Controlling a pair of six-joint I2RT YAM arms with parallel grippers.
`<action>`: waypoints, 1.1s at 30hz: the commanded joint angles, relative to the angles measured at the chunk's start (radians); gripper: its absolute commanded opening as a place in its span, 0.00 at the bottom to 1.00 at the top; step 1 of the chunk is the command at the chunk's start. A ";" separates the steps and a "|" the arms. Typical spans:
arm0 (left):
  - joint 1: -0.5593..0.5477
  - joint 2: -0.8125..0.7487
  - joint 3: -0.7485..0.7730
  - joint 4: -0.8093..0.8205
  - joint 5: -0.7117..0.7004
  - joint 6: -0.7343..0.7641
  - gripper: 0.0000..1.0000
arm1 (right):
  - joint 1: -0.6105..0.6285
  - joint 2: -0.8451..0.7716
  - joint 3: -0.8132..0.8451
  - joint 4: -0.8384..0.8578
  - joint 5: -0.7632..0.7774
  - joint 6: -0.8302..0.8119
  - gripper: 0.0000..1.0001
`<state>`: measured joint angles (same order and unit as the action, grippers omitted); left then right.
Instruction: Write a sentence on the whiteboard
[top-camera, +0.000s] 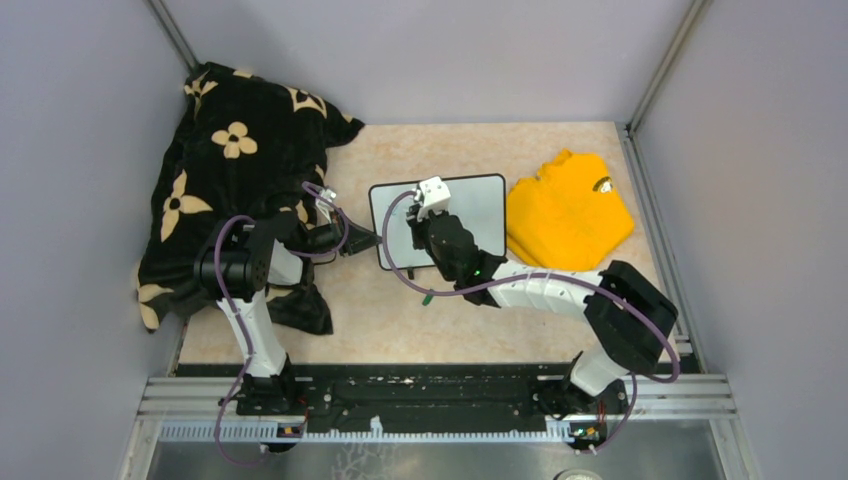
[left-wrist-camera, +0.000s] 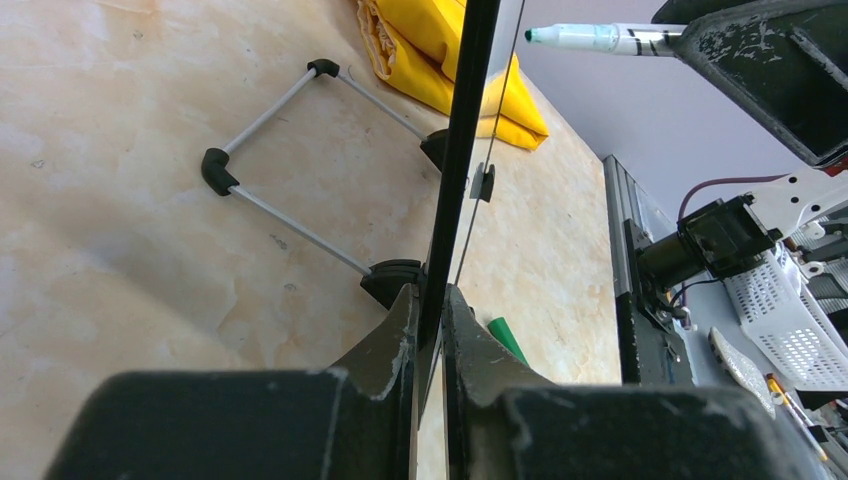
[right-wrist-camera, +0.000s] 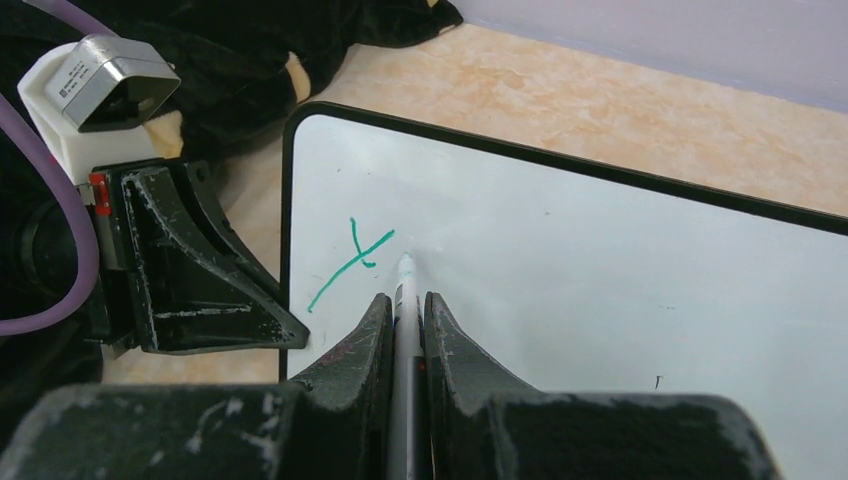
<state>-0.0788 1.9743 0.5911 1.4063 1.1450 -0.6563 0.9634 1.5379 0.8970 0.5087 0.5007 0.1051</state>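
While two arms work over the table (top-camera: 380, 315), only one whiteboard (top-camera: 485, 215) is in play. It sits mid-table between a single black flower-print cloth (top-camera: 230, 165) on the left and one folded yellow shirt (top-camera: 565, 210) on the right.

The left end effector (left-wrist-camera: 430, 312) has its fingers pressed onto the board's thin black frame at the left edge. The right end effector (right-wrist-camera: 405, 303) is pinching one marker (right-wrist-camera: 405, 272), whose tip is at the white surface. Just left of that tip are two green strokes (right-wrist-camera: 350, 262): a long slanted one and a short one crossing it. One green cap (top-camera: 427, 297) lies on the table near the board's lower edge.

From above, the right arm covers the middle of the board, so the marker is hard to see there. The left fingertips stand out against the pale table in that view. The left wrist camera sees the board only edge-on, as a black line, with one wire stand (left-wrist-camera: 280, 215) and its black feet on the table beyond. The right wrist camera cuts off the board's right and lower parts, and the fingers hide most of the marker's barrel. A tiny dark speck low on the board is too small to identify.
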 joint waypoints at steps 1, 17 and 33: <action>-0.004 -0.014 -0.001 -0.030 0.013 0.019 0.00 | -0.013 0.021 0.035 0.045 -0.012 0.003 0.00; -0.004 -0.017 0.001 -0.043 0.015 0.026 0.00 | -0.020 0.039 0.011 0.019 -0.014 0.023 0.00; -0.004 -0.018 0.001 -0.049 0.016 0.027 0.00 | -0.041 -0.011 -0.035 -0.002 0.029 0.028 0.00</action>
<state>-0.0788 1.9686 0.5911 1.3853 1.1423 -0.6449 0.9524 1.5627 0.8745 0.5079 0.4732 0.1349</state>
